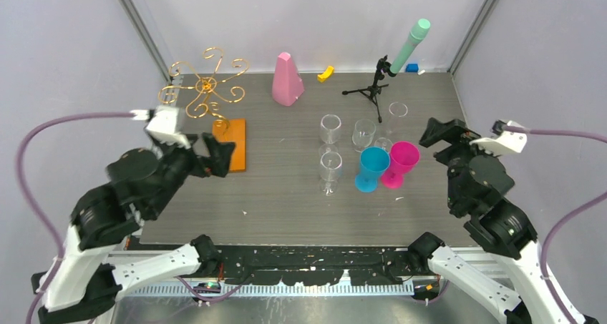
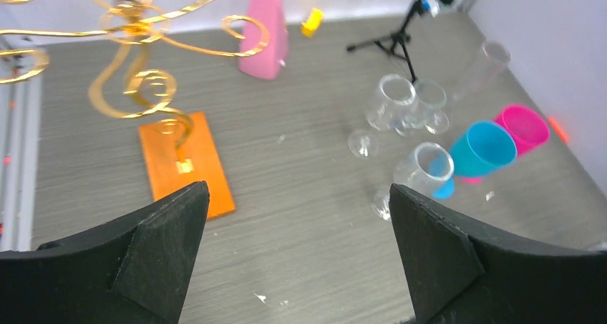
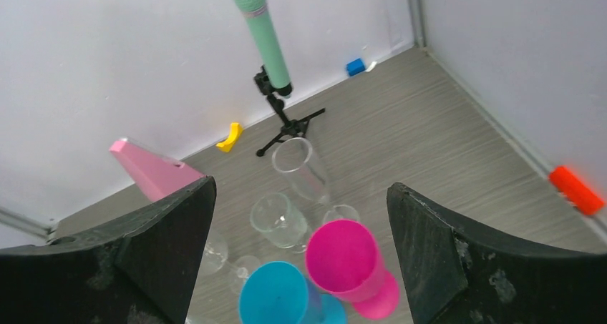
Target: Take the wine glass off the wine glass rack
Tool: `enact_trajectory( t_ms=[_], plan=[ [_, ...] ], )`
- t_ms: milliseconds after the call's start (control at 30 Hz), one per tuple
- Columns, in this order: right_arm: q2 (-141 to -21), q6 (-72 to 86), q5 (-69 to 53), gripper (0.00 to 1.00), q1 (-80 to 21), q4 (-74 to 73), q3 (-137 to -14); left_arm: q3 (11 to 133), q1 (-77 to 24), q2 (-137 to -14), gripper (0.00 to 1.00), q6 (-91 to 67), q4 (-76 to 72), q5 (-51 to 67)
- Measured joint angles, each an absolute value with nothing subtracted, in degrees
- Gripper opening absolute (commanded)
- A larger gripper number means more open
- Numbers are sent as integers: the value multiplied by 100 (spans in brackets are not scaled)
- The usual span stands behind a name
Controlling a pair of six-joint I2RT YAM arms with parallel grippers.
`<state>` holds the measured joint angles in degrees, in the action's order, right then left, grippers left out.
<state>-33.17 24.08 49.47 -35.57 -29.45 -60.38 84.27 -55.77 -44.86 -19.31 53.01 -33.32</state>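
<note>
Near edge: your left gripper (image 2: 295, 189) and right gripper (image 3: 299, 187), jaws wide; grey wood-grain table (image 1: 286, 195), pale walls (image 1: 322, 16); wine glass rack (image 1: 207, 91) far left; clear wine glasses (image 1: 331, 131) standing right of centre.

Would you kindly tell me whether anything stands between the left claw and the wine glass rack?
Nothing visible does: the open left claw faces the wine glass rack over bare table, and the glasses stand off to the right.

Grey wood-grain table (image 1: 279, 202): wine glass rack (image 1: 237, 141), clear glasses (image 1: 331, 129), tripod (image 1: 372, 91), cups (image 1: 372, 168).
</note>
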Motion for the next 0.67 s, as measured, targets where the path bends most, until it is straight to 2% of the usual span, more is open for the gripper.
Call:
enact_trajectory(
  t_ms=[300, 467, 667],
  plan=[
    [-2075, 1640, 6075, 96, -3557, -3524, -6460, 8141, -5577, -2991, 100, -2073, 5520, -4405],
    [-1568, 1319, 6477, 96, -3557, -3400, -6549, 8141, -5577, -2899, 100, -2102, 5712, -4759],
    [-1522, 1081, 6648, 96, -3557, -3297, -6497, 8143, -5577, -2923, 100, -2082, 5769, -4915]
  ],
)
